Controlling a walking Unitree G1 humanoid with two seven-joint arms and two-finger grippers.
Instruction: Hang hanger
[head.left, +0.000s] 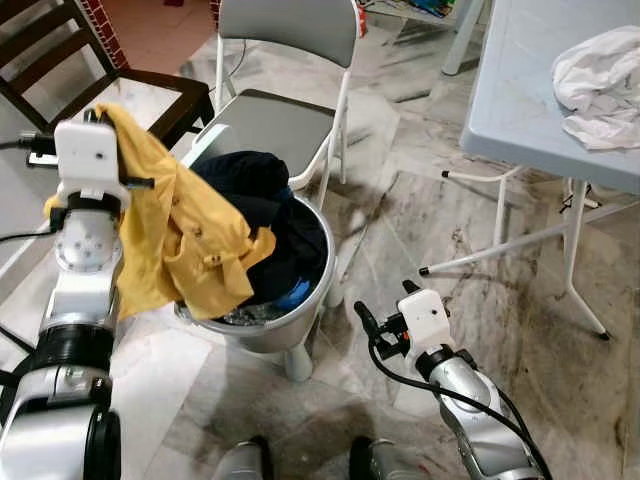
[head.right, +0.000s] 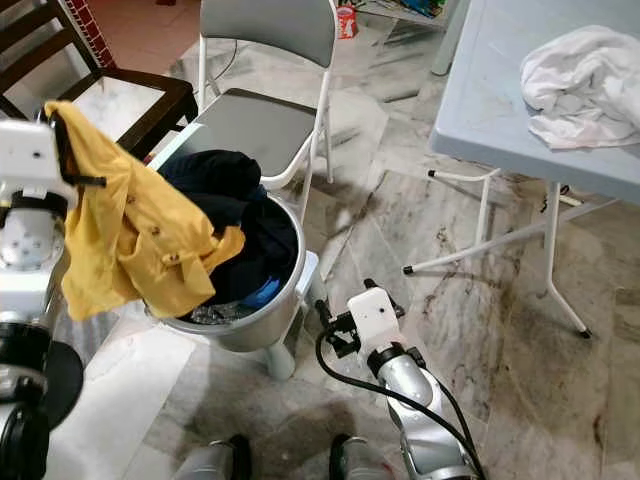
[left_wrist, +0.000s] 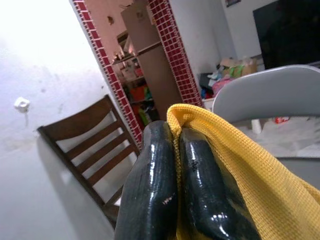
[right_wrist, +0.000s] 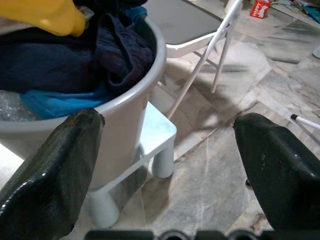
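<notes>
A yellow buttoned shirt (head.left: 190, 230) hangs from my raised left gripper (left_wrist: 175, 132), whose fingers are shut on a fold of its fabric. The shirt's lower part drapes over the near rim of a grey laundry basin (head.left: 310, 320). The basin holds dark navy clothes (head.left: 250, 180) and a bright blue piece (head.left: 292, 295). My right gripper (head.left: 388, 302) is low, just right of the basin and about level with its rim. It stands open with nothing between its fingers (right_wrist: 55, 170).
The basin rests on a small white stool (right_wrist: 155, 135). A grey folding chair (head.left: 280, 120) stands right behind it, a dark wooden chair (head.left: 60, 50) at the far left. A pale blue table (head.left: 520, 100) with a crumpled white cloth (head.left: 600, 80) is on the right. Marble floor lies between.
</notes>
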